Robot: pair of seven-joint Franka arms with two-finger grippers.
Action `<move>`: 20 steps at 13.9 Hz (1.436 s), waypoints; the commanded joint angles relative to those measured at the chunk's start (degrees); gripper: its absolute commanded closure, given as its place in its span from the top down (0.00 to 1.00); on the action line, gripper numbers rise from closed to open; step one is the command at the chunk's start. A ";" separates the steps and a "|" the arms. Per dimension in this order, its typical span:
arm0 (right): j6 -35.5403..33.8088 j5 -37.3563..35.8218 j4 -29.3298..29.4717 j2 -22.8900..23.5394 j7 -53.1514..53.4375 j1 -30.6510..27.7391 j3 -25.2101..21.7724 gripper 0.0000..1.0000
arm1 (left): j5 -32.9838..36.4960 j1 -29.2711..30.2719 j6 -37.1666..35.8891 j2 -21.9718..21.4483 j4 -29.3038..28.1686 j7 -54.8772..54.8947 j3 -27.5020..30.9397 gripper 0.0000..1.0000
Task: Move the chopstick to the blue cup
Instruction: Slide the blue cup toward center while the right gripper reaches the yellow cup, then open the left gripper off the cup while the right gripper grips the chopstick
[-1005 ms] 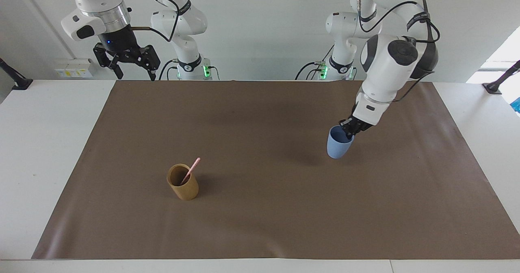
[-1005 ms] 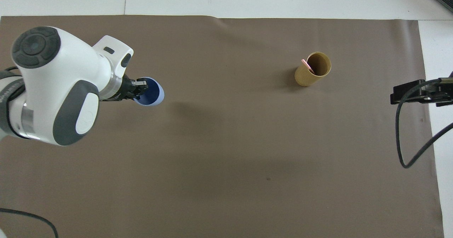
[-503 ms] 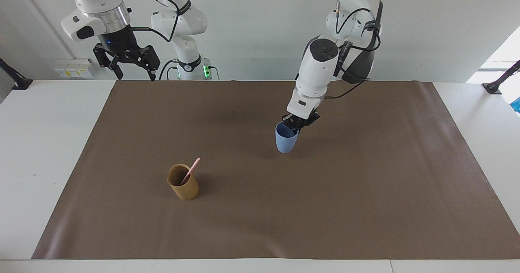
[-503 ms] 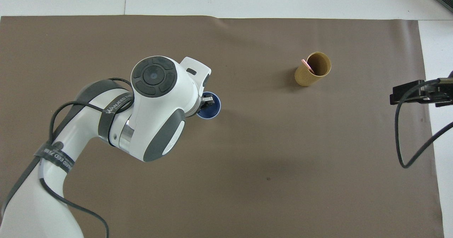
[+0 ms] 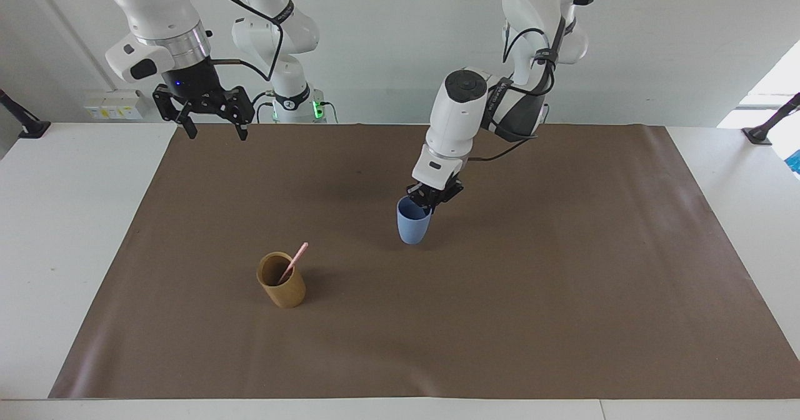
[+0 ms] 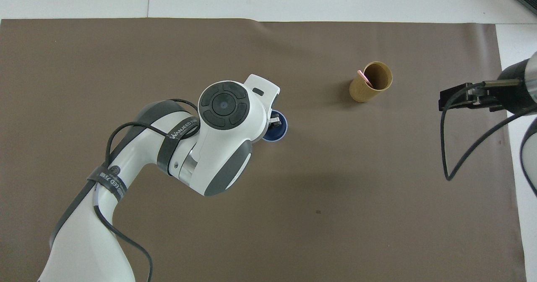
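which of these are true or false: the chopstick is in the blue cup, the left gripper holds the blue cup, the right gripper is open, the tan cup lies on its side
1. The chopstick is in the blue cup. False: it stands in the tan cup.
2. The left gripper is shut on the blue cup's rim. True.
3. The right gripper is open, high over the mat near its right edge. True.
4. The tan cup lies on its side. False: it stands upright on the mat.
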 commanded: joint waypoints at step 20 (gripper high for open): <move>12.87 -12.05 17.23 28.29 0.69 11.91 0.35 0.55 | 5.24 -0.16 -4.07 0.93 4.14 -5.15 1.78 1.00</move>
